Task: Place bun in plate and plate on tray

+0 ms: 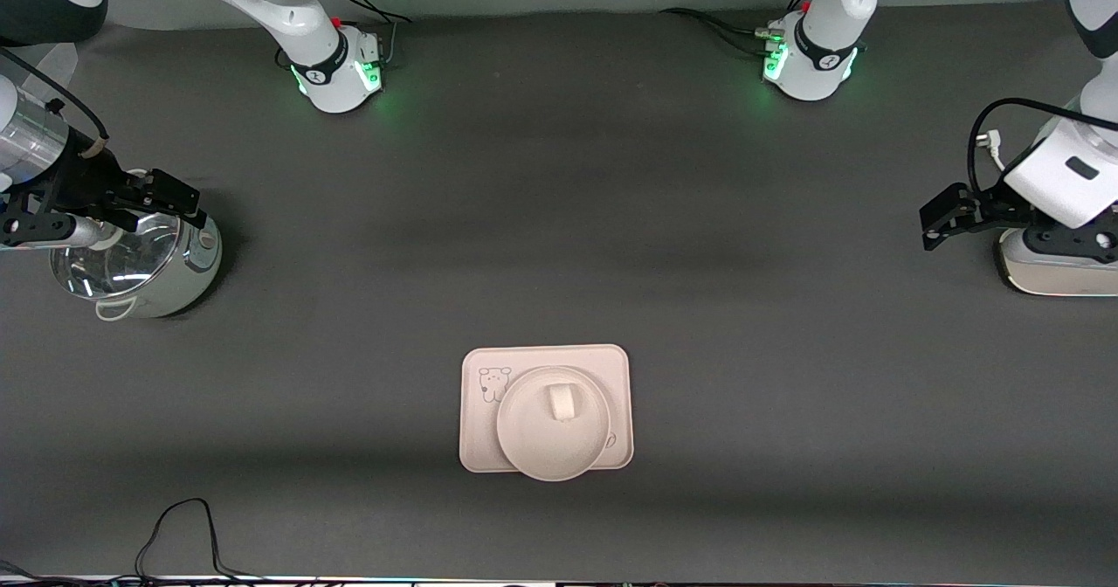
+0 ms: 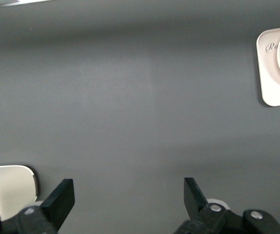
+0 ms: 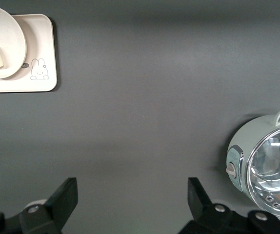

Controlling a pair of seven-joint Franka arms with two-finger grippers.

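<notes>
Bun (image 1: 562, 401) in plate (image 1: 553, 454), plate on tray (image 1: 476, 434)
We judge bun soft and light, plate rigid, best gripped at rim; left gripper (image 1: 936, 231) and right gripper (image 1: 179, 198) wait wide open, empty, at table ends

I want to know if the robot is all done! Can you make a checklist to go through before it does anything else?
1. Bun in the plate: ok.
2. Plate on the tray: ok, though its rim overhangs the tray's nearer edge.
3. Left end effector open, away from the tray: ok.
4. Right end effector open, over the pot: ok.
5. Bun undamaged: cannot tell.
</notes>
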